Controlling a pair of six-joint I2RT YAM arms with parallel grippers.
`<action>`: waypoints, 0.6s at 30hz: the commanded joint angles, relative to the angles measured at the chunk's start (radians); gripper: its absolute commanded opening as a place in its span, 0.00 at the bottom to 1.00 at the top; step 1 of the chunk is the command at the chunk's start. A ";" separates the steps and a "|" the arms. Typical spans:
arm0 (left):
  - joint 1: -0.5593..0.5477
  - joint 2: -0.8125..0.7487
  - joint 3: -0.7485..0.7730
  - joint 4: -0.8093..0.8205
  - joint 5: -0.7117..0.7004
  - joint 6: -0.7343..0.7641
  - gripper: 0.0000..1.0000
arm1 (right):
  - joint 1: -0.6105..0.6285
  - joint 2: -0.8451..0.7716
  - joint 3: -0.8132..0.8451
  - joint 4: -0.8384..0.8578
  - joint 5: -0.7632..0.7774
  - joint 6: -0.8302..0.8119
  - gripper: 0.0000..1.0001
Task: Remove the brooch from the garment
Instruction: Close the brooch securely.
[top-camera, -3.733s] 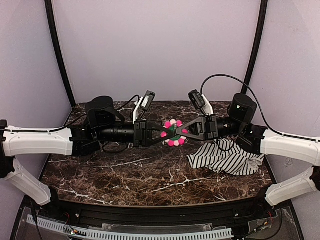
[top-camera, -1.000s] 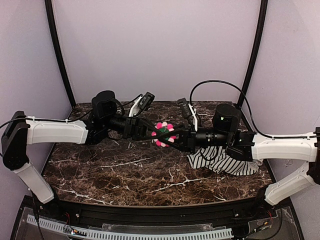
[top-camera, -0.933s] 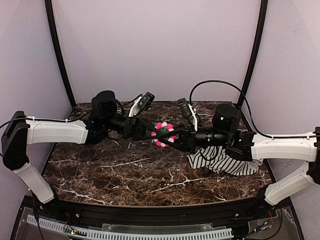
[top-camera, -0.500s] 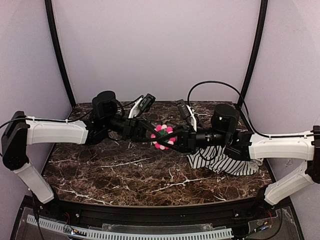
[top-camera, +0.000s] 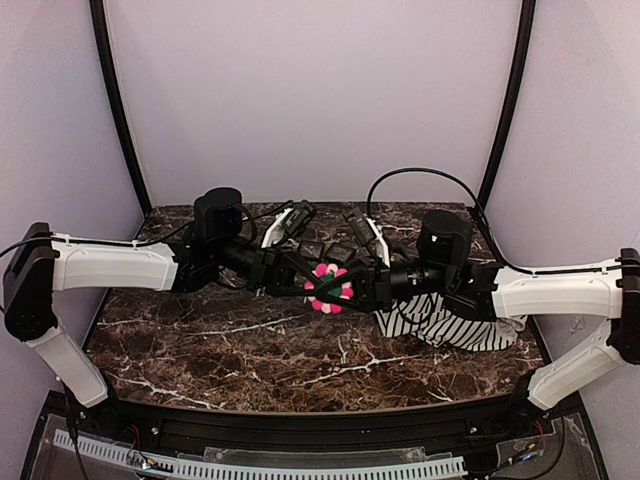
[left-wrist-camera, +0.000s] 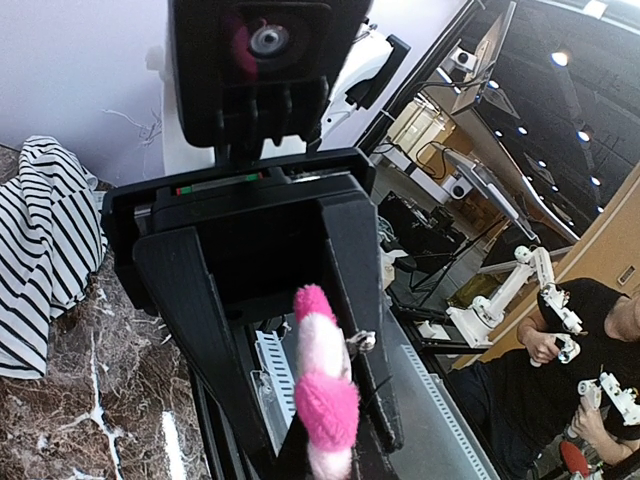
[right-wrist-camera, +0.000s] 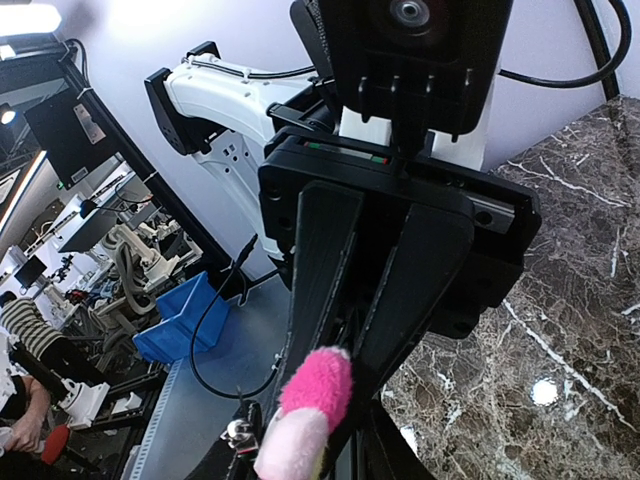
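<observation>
Two grippers meet at the brooch (top-camera: 328, 289), aloft between their tips.
Your right gripper pinches it tight, so it hangs clear of the garment (top-camera: 452, 331) (heaped behind the right gripper (top-camera: 347, 290), lower down); the left one's fingers stand apart around it.

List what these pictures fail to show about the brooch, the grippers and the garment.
- Face of the brooch: both wrist views, edge-on and cut by the bottom edge.
- Whether the left gripper touches the brooch: top view, its black fingers overlap those of the right gripper.
- Full shape of the garment: top view, the right arm covers it; left wrist view, the left edge cuts it.
- Pin of the brooch: top view, too small.
</observation>
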 joint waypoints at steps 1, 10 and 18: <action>-0.020 -0.013 0.015 -0.056 -0.028 0.042 0.01 | 0.003 0.000 0.041 0.077 -0.013 0.012 0.32; -0.020 -0.026 0.009 -0.071 -0.053 0.063 0.01 | -0.010 -0.025 0.003 0.107 0.016 0.050 0.30; -0.019 -0.037 0.005 -0.088 -0.087 0.081 0.01 | -0.018 -0.051 -0.026 0.123 0.037 0.066 0.29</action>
